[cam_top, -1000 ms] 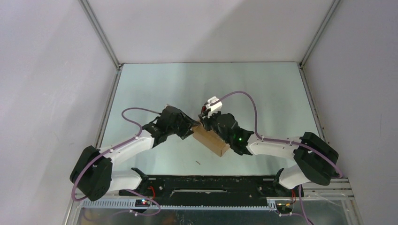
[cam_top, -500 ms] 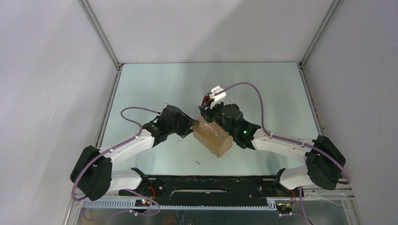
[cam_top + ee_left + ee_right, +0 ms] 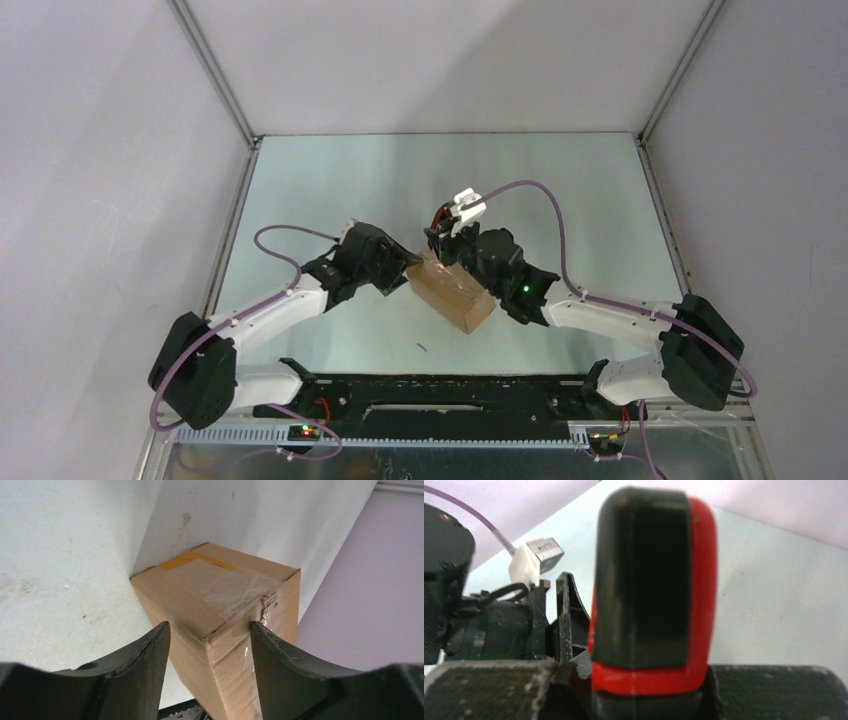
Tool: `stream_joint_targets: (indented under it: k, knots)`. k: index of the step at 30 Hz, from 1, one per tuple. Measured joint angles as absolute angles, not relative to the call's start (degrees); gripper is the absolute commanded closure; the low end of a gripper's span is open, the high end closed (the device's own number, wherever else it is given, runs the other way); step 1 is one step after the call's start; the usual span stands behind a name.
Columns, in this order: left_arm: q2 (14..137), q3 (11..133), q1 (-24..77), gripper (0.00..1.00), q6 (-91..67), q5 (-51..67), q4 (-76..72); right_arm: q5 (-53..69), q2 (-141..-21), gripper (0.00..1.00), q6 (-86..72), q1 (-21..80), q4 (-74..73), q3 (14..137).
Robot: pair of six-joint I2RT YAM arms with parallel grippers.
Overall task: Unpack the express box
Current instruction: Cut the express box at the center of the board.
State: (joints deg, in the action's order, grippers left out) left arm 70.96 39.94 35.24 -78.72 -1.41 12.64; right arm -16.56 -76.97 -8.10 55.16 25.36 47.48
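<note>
Centrally on the table (image 3: 330,180), the express box (image 3: 452,291) sits between the half-open fingers of the left gripper (image 3: 210,630), unclamped, while the right gripper (image 3: 646,695) is closed around a red-and-black utility knife (image 3: 651,580). Bracing the box firmly and cutting shallowly along its taped seam (image 3: 240,590) looks wisest.
</note>
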Motion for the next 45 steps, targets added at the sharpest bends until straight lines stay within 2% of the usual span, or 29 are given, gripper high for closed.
stream_joint_targets:
  k: [14,32,45]
  knots:
    - [70.0,40.0,35.2,0.35,-76.2,-1.1,14.2,-16.6,-78.9,1.00,-8.0,56.0,27.2,44.3]
    - [70.2,41.1,34.8,0.37,-74.4,-0.7,15.6,-0.9,-82.7,1.00,-1.7,52.4,38.1,41.9]
    - [70.2,41.1,34.0,0.37,-73.7,0.2,15.6,4.3,-85.3,1.00,3.1,50.2,42.2,40.2]
